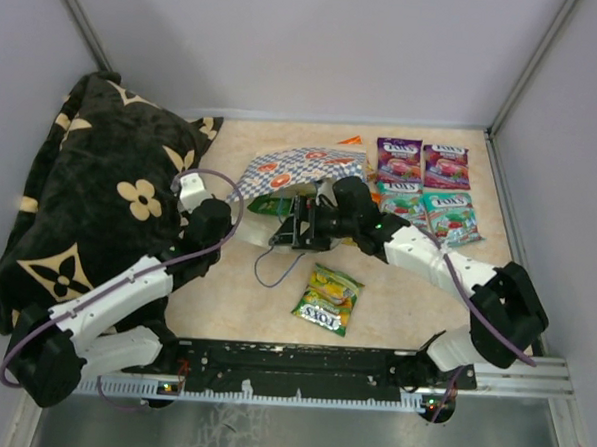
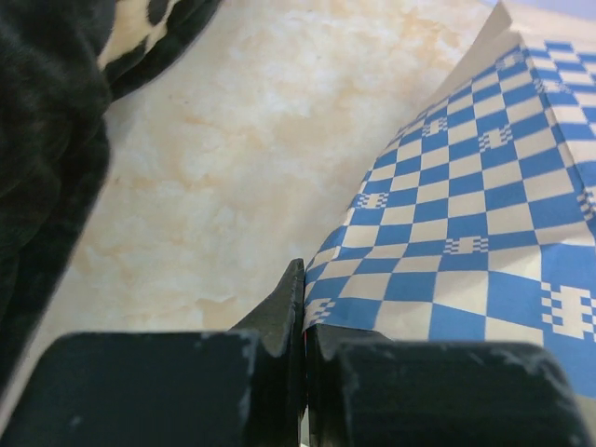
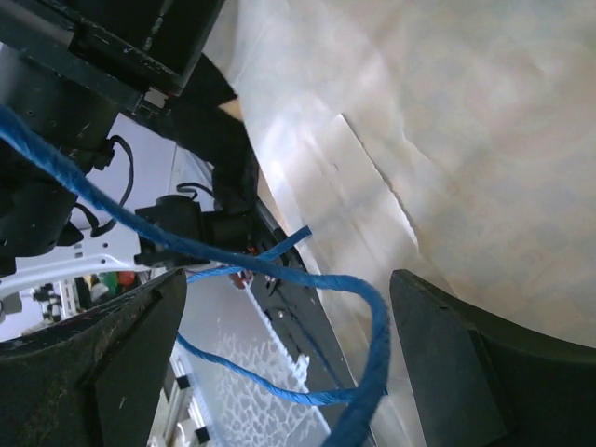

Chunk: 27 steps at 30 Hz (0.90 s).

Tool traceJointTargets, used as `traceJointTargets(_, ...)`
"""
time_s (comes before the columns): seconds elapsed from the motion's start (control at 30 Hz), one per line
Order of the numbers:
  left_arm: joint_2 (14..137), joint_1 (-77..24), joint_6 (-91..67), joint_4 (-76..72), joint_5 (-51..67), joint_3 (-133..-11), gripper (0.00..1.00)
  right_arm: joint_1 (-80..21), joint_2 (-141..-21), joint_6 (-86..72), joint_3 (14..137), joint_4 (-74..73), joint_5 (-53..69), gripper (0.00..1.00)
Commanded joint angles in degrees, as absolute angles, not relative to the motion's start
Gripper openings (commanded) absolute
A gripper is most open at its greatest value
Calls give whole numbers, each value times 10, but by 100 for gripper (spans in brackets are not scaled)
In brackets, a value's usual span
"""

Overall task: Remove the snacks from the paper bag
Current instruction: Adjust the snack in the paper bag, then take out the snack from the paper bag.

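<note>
**Bag held on its side, a packet showing at its mouth**

The tabletop [image 1: 235, 290] carries a black floral blanket [image 1: 90, 193] heaped along its left side. The paper bag [image 1: 301, 169] lies tipped over at the centre, its mouth facing the near edge. It looks light and thin, so it will probably crumple or slide unless held. The folded checkered rim seems the firmest place to grip.

The left arm reaches forward along the blanket. The left gripper [image 2: 304, 298] has its jaws pressed together on that checkered edge. The right arm bends in from the right and is wrist-deep at the mouth. The right gripper [image 3: 289, 307] has its jaws spread wide with nothing between the pads.

Several snacks lie out on the tabletop. Two purple packets [image 1: 399, 159] and two teal packets [image 1: 401, 204] sit right of the bag, and a green-yellow packet [image 1: 328, 298] lies near the front. A green packet [image 1: 269, 204] peeks from the mouth. These packets look flat, glossy and likely slippery, so an exposed edge is the best hold.

A blue string handle [image 3: 279, 270] loops across the right jaws' gap and could snag
</note>
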<state>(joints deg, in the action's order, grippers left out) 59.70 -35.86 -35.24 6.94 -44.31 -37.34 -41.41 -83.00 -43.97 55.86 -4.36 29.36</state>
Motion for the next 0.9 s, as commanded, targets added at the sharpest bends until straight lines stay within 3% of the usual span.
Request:
traceJointTargets(0.0, 624, -332, -338, 82, -675, -396, 0, -347, -762, -432, 551, -250, 297, 92)
traceJointTargets(0.13, 630, -332, -334, 75, -679, -400, 0, -352, -780, -364, 582, -339, 146, 83)
traceJointTargets(0.27, 621, -333, -323, 72, -656, -402, 0, -359, -803, -354, 549, -262, 81, 79)
traceJointTargets(0.4, 601, -340, -307, 67, -617, -401, 0, -379, -840, -362, 527, -139, 36, 91)
traceJointTargets(0.87, 518, -420, -361, 150, -569, -330, 0, -445, -1082, -385, 688, 103, -123, 99)
